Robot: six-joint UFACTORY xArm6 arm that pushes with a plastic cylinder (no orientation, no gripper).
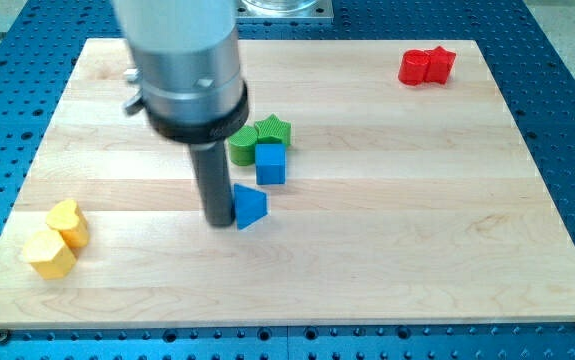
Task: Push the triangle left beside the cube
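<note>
My tip (218, 222) sits on the wooden bench (387, 230), touching the blue triangle (250, 206) on that block's view-left side; the rod runs up into a fat grey cylinder w/ a dark collar that fills the view's top left. The tool is just a plain rod, no jaws, so nothing opens or closes and it holds nothing; it only presses against the triangle's side. The triangle lies approx mid-bench, a bit left of centre, its point facing the view's right. Just above it, apart by a thin gap, stands the blue cube (271, 163). The cube touches a green star (273, 131) at its top edge, and a 2nd green block (242, 147), shape unclear since the rod's collar hides part of it, sits just at the cube's upper left. Near the bench's bottom-left corner are 2 yellow blocks touching each other: a yellow heart (68, 221) & a yellow hexagon-ish block (48, 253) below it. At the top right corner, well apart from everything else, 2 red blocks (426, 66) sit pressed together, shapes hard to make out.
</note>
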